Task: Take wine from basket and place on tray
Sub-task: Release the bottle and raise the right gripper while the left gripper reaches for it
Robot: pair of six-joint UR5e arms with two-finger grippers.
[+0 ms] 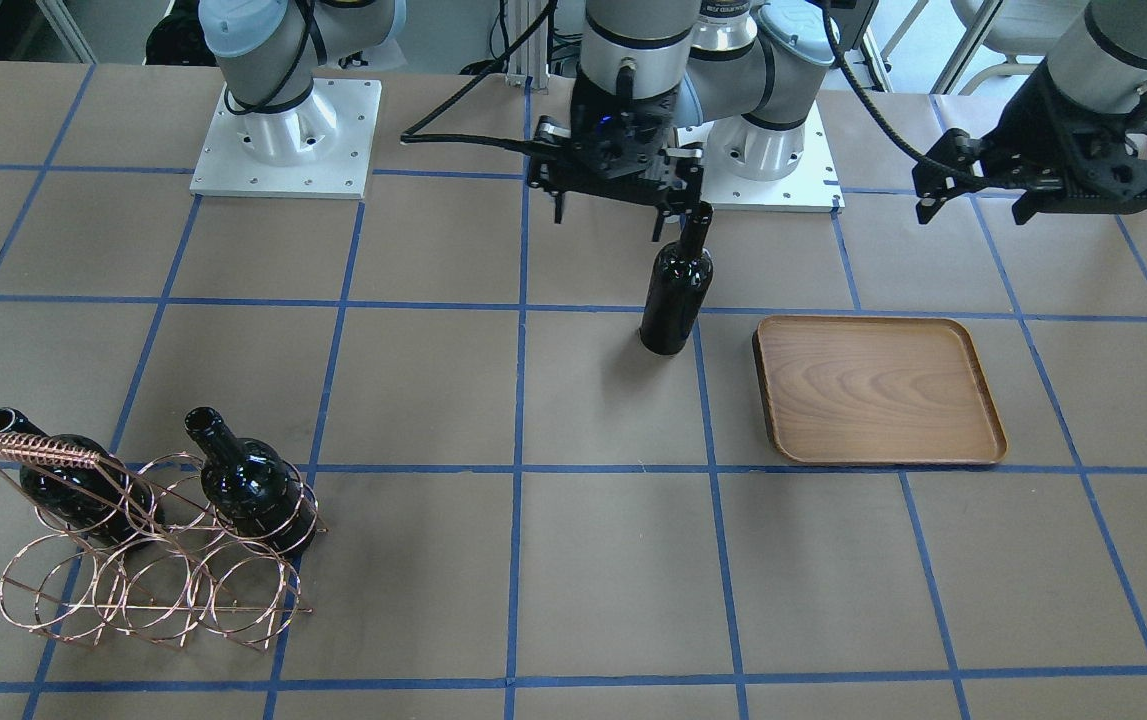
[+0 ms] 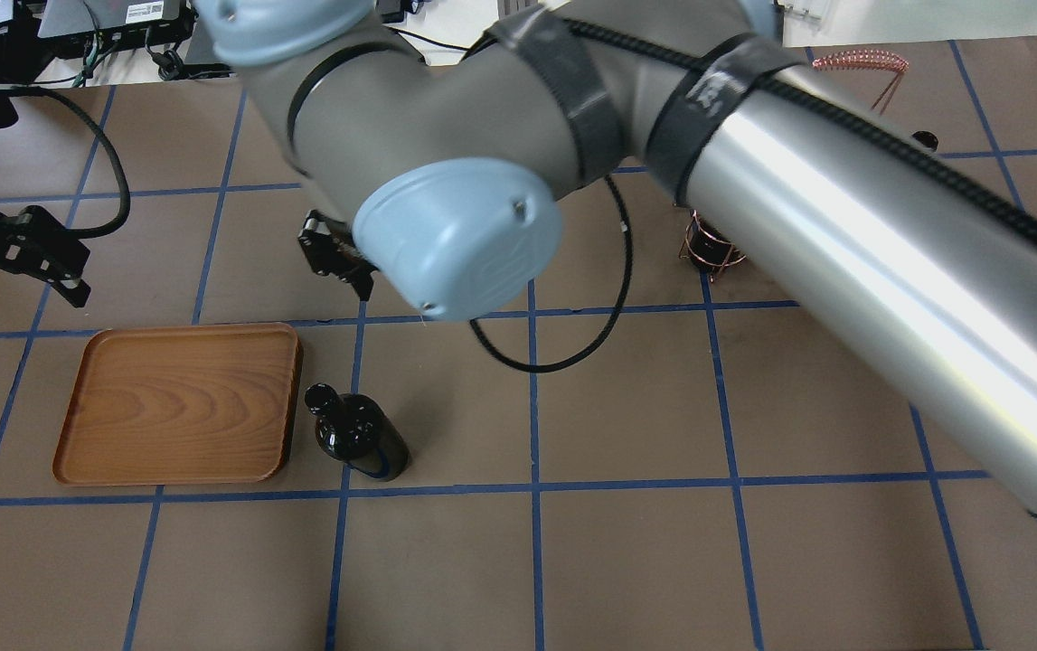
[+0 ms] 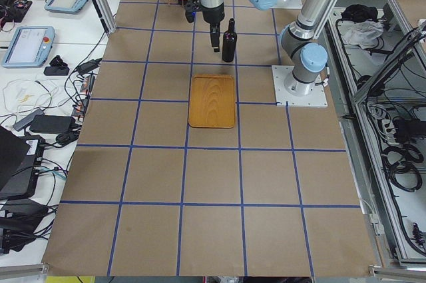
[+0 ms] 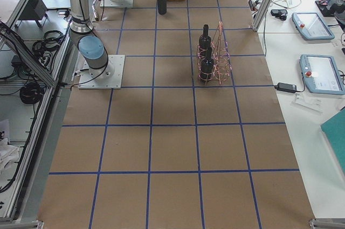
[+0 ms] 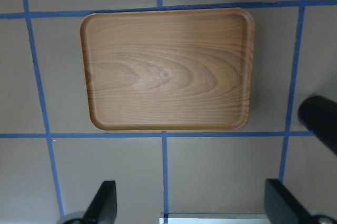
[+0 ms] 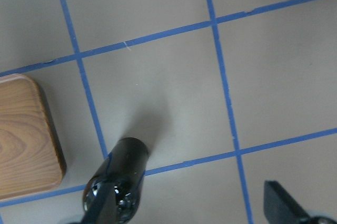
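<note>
one wine [image 1: 676, 300] upright beside tray [image 1: 878, 392], two bottles [image 1: 258, 495] in basket [image 1: 38, 453]; right pincer [image 1: 608, 222], left pincer [image 1: 973, 212] both released.

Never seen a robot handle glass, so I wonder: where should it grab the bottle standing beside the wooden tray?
Probably the narrow neck, approached from above and pinched from two sides. The bottle stands upright beside the tray, so the neck is its slimmest, most exposed part; the glossy body is wider. The open right gripper hangs close by.

Glossy near-black wine [image 1: 675, 290], copper-coloured wire basket [image 1: 148, 545], brown tray [image 1: 878, 390] with wavy grain, tan table [image 1: 613, 560] with blue grid.
</note>
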